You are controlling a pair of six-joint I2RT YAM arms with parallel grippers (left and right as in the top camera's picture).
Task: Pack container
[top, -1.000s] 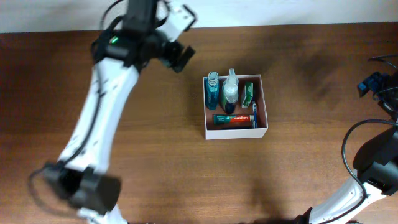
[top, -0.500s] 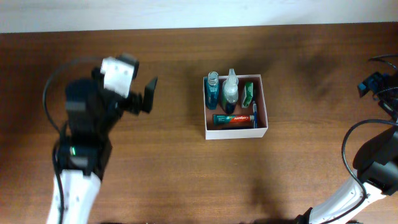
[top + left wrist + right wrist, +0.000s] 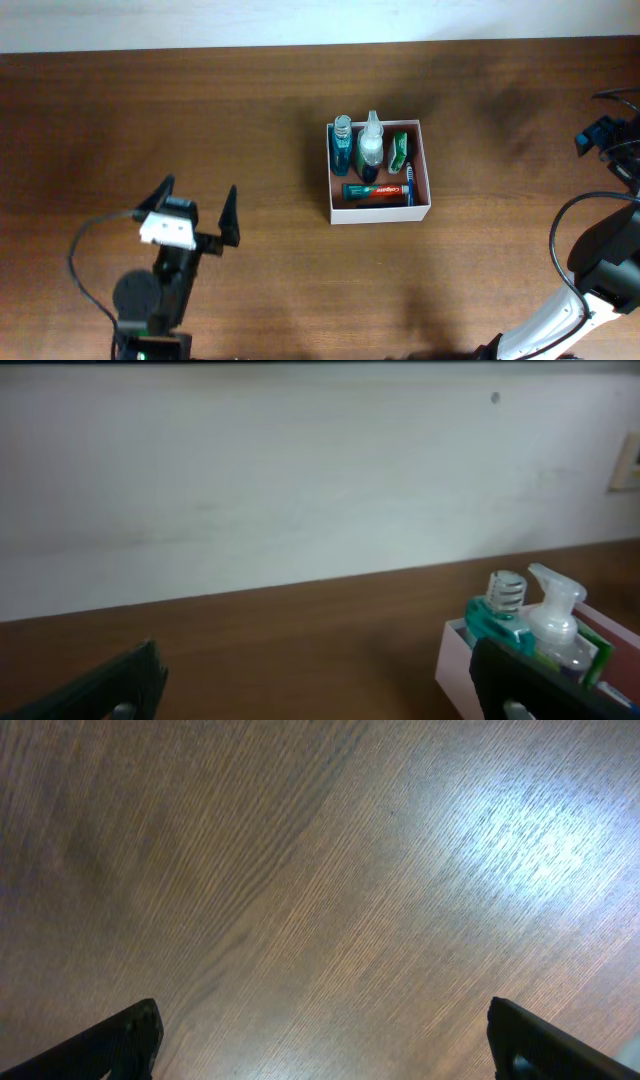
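The container (image 3: 380,212), a shallow white box with a reddish-brown inside, stands right of the table's middle. It holds a teal bottle (image 3: 342,146), a clear spray bottle (image 3: 371,148), a green packet (image 3: 399,150), a toothpaste tube (image 3: 377,191) and a blue toothbrush (image 3: 408,182). My left gripper (image 3: 200,188) hangs open and empty at the front left, well apart from the box. In the left wrist view the gripper (image 3: 320,678) faces the wall, with the container (image 3: 455,662) behind its right finger. My right gripper (image 3: 320,1030) stands open over bare wood.
A white wall (image 3: 300,490) runs along the table's back edge. The right arm's base and cables (image 3: 600,260) fill the table's right edge. Brown wooden tabletop (image 3: 300,290) lies between the left gripper and the box.
The left arm has swung from the back, beside the box, down to the front left of the table, still open. The right arm and the box have not moved.
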